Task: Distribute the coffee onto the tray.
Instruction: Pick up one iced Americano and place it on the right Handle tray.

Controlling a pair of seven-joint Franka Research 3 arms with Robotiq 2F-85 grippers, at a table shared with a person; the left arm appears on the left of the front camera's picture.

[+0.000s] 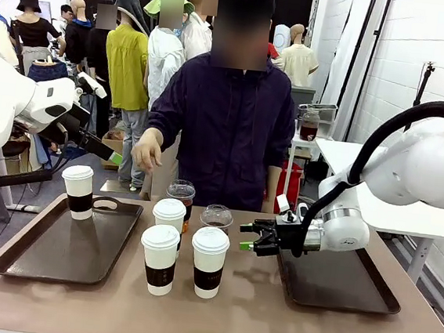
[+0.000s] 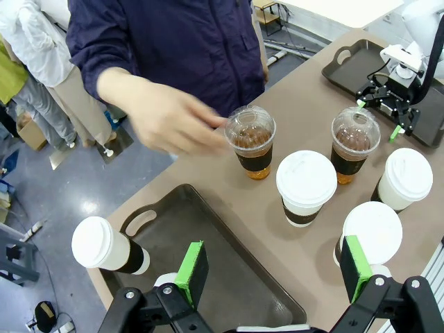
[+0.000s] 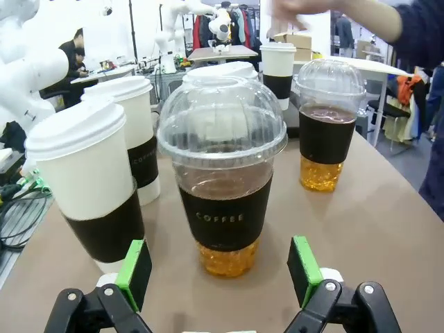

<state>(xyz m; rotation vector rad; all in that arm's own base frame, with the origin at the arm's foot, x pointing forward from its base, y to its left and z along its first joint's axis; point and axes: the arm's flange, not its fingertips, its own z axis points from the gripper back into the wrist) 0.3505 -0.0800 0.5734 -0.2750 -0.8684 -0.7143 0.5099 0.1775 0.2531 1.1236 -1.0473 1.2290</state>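
Right wrist view: the right gripper (image 3: 220, 276), jaws wide and empty, faces an upright dome-lidded iced coffee (image 3: 222, 177). The cup stands on the desk (image 3: 388, 229) at frame centre, straight ahead between the green pads. This arm is the nearer one. The left gripper (image 2: 274, 267), also wide, hovers above the left tray (image 2: 225, 257), where one paper cup (image 2: 104, 244) stands.

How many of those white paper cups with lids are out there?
4. One white lidded paper cup stands on the left dark brown plastic tray. Three more stand on the tan table between the trays: front left, front right, one behind them. None looks hidden.
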